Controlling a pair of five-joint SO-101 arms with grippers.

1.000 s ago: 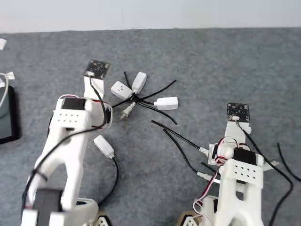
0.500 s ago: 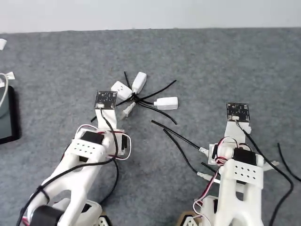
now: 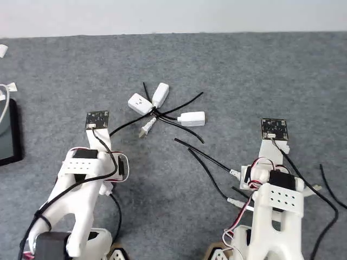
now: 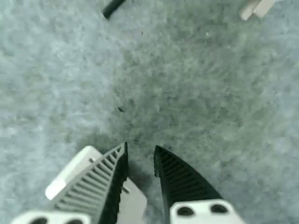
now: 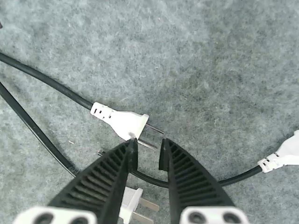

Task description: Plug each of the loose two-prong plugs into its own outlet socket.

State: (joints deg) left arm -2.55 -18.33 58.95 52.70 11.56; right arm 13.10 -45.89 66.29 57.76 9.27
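Plug (image 5: 120, 122) lies at tips of right gripper (image 5: 148, 142), prongs reaching under finger gap, long axis slanting across it; fingers slightly spread, empty. Socket (image 4: 70, 170) sits under left finger of left gripper (image 4: 140, 150); fingers narrowly parted, empty.

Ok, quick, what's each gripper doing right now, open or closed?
Left gripper: slightly open, holding nothing.
Right gripper: slightly open, holding nothing.
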